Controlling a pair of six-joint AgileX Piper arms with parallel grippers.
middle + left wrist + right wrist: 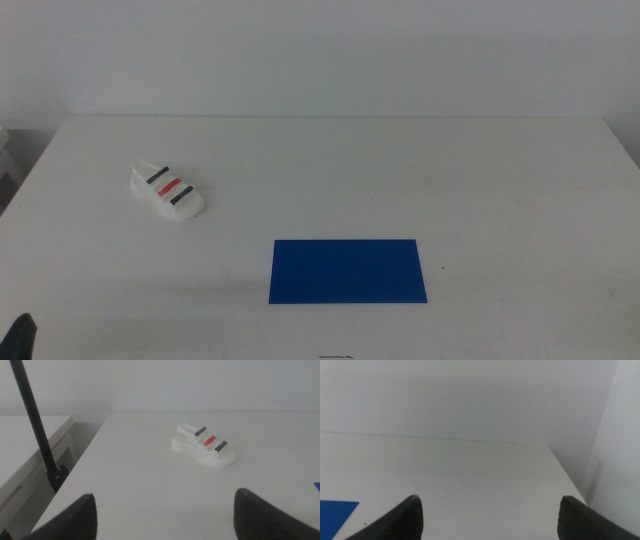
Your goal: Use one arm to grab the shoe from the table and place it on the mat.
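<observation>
The shoe sits alone on the left half of the tabletop, lying flat on its sole with its length running diagonally, two black straps and one red across the top, and it is well apart from the blue mat, which lies flat near the front edge around the middle. Nothing is touching the shoe yet, so the reach looks like the step in hand, and the left gripper is the natural pick: its wrist view has the shoe straight ahead, with the fingers spread wide and holding nothing. To do it well, I'd say come down over the middle of the shoe, turn the wrist so the fingers close across the narrow width of the sole rather than along its length, and grip low on the thick sole, not on the thin straps. The right gripper waits on the far side, fingers also spread and holding nothing, looking out over bare tabletop. Now the views: the middle view gives the full gap between shoe and mat, which the left wrist view offers too; the left wrist view alone shows a black pole off the tabletop's edge; the right wrist view catches only a corner of the mat and no shoe at all
</observation>
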